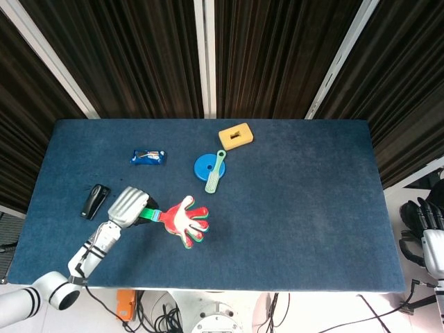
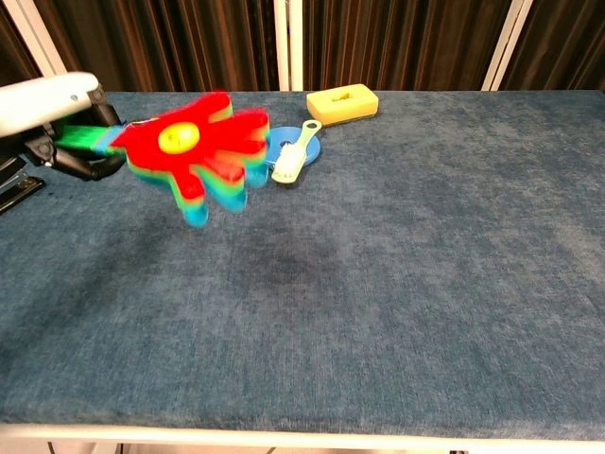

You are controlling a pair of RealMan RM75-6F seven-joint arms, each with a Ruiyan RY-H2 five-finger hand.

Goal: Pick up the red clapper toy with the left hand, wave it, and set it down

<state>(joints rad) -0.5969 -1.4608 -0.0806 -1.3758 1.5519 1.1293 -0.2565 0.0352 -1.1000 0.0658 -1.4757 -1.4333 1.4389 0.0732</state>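
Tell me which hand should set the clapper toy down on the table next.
Left. The left hand already grips the red clapper toy by its green handle above the table. The right hand hangs off the table's far right edge, holding nothing.

The red clapper toy (image 1: 185, 220) (image 2: 194, 151), hand-shaped with a yellow face, layered green and blue palms and a green handle, is held clear above the table, blurred.

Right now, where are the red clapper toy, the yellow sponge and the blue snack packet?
red clapper toy (image 2: 180, 142): chest view, on its red palm near the yellow face.
yellow sponge (image 1: 235, 135): head view, on its top face.
blue snack packet (image 1: 148, 157): head view, on the middle of the wrapper.
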